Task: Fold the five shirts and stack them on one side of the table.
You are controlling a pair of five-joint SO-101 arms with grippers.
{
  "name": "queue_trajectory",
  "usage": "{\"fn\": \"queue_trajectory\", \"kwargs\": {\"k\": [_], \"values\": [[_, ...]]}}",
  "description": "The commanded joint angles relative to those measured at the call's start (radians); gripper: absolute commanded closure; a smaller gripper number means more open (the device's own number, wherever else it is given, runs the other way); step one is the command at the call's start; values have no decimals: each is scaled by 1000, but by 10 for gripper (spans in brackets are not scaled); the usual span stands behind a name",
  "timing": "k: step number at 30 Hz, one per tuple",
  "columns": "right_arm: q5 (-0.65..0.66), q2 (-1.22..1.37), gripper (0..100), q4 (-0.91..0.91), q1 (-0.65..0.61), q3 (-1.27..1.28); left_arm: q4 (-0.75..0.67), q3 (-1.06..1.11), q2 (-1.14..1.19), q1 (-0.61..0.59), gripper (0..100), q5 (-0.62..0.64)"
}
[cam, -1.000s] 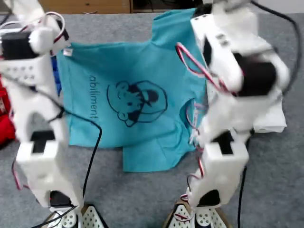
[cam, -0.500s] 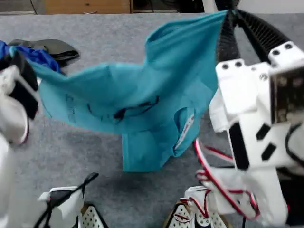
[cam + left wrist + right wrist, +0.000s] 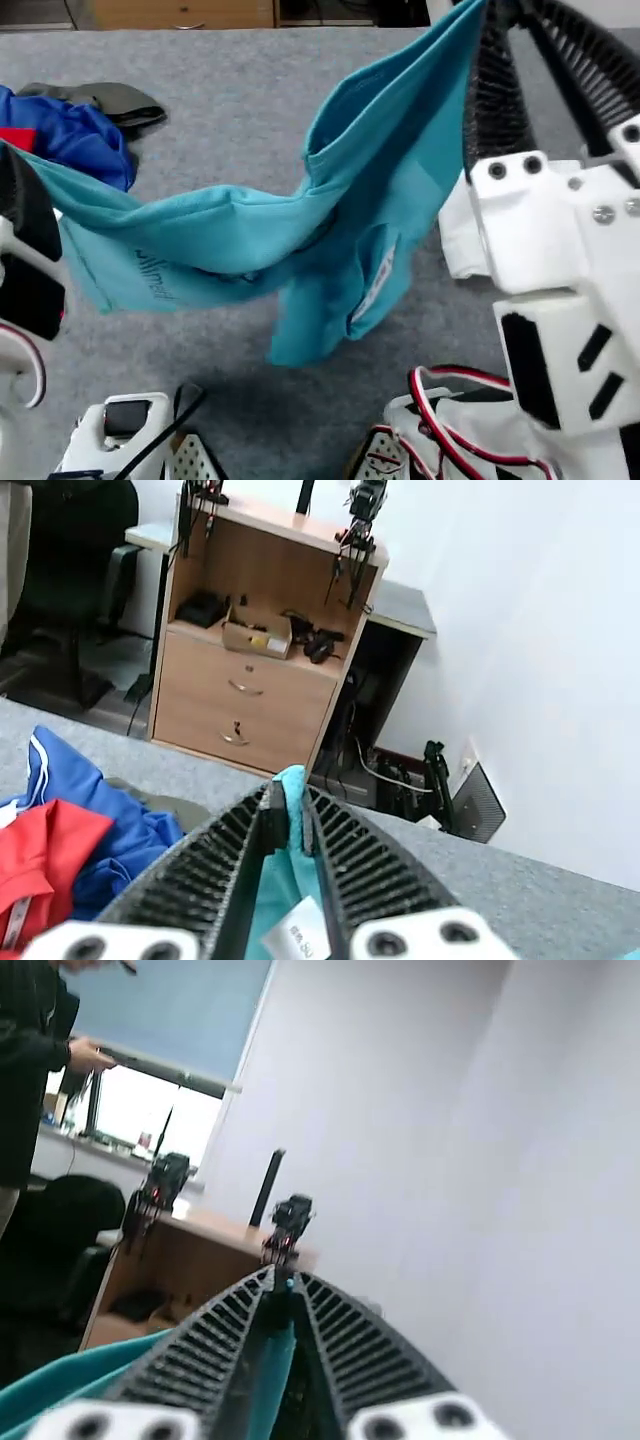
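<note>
Two sets of jaws, and both are busy: the left jaws are clamped shut on one edge of the teal shirt (image 3: 240, 235) and the right jaws are pinched tight on another. The shirt sags between them like a hammock above the middle of the desk (image 3: 240, 90), and its lowest fold dangles toward the desk's near edge. What worries us is how little cloth sits in each pinch. From either wrist we see only a thin sliver between the ribbed pads, so a sharp tug could pull a corner free and dump the lot in a heap. The slack is the other danger, we reckon: lowered like this, the shirt would land doubled and creased instead of flat. A wide swing could also drag the hanging fold into the blue shirt (image 3: 75, 140) and red shirt (image 3: 40, 865) bunched at the desk's far left, with a dark garment (image 3: 120, 100) just beyond them. At the desk's right side lies a white garment (image 3: 462, 235), touching or nearly touching the hanging cloth; we cannot tell which. The open room is the bare grey stretch across the desk's middle and far side, while the arm bases (image 3: 130, 450) crowd the near edge.
</note>
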Motion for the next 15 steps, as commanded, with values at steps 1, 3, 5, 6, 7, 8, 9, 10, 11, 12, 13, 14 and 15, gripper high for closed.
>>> {"fn": "queue_trajectory", "kwargs": {"k": [1,3,5,6,7,8,9,10,11,12,13,14,15], "values": [[8,-8,997,-118,-12,59,6,63,1,-69,980,15],[9,-13,997,-153,-12,81,6,135,5,-120,980,20],[8,-19,997,-173,-16,82,-12,249,13,-158,980,60],[9,-21,997,-186,-31,91,-46,318,10,-180,980,74],[8,-19,997,-195,-51,104,-87,376,7,-206,980,78],[5,-13,997,-198,-65,128,-127,414,-7,-241,980,83],[3,-13,997,-198,-74,154,-157,427,-30,-273,980,86],[3,-12,997,-198,-87,173,-184,437,-53,-296,980,86],[2,-10,997,-203,-107,188,-206,439,-68,-311,980,83],[2,-5,997,-206,-131,197,-222,439,-85,-315,980,80],[2,-4,997,-209,-151,208,-229,439,-99,-313,980,80],[2,-2,997,-212,-170,216,-229,439,-111,-310,980,80],[0,-2,997,-222,-189,232,-226,439,-120,-298,980,80]]}}
